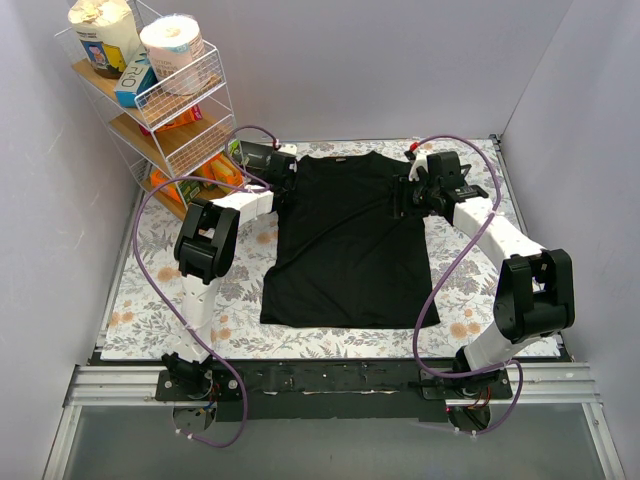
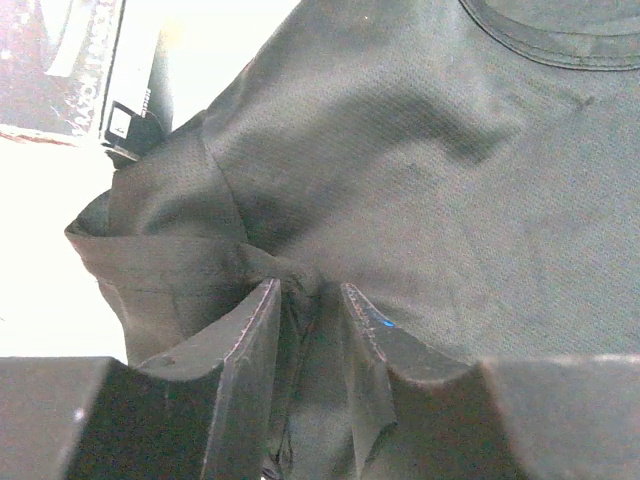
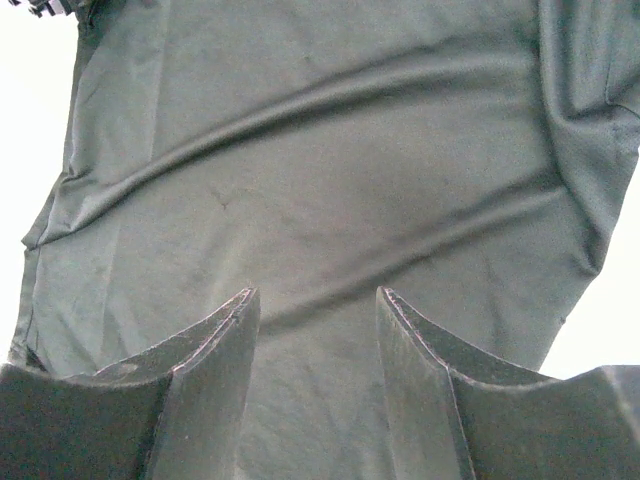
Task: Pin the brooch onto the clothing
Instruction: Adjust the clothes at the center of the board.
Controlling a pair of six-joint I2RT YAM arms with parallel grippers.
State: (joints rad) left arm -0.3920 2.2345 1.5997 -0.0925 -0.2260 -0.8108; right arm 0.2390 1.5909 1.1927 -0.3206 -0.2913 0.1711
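The left fingers [image 2: 245, 345] are part open at a sleeve fold of the plain black T-shirt [image 2: 420, 150]; the right fingers [image 3: 420, 375] stand spread over it.

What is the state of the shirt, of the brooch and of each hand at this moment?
shirt, lying spread out, one sleeve bunched
left hand, part open at a fold of that sleeve
right hand, open over the shirt, holding nothing
brooch, not in sight

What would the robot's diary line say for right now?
left tool part open at T-shirt sleeve fold | right tool open over T-shirt | brooch not visible | pinning not yet done
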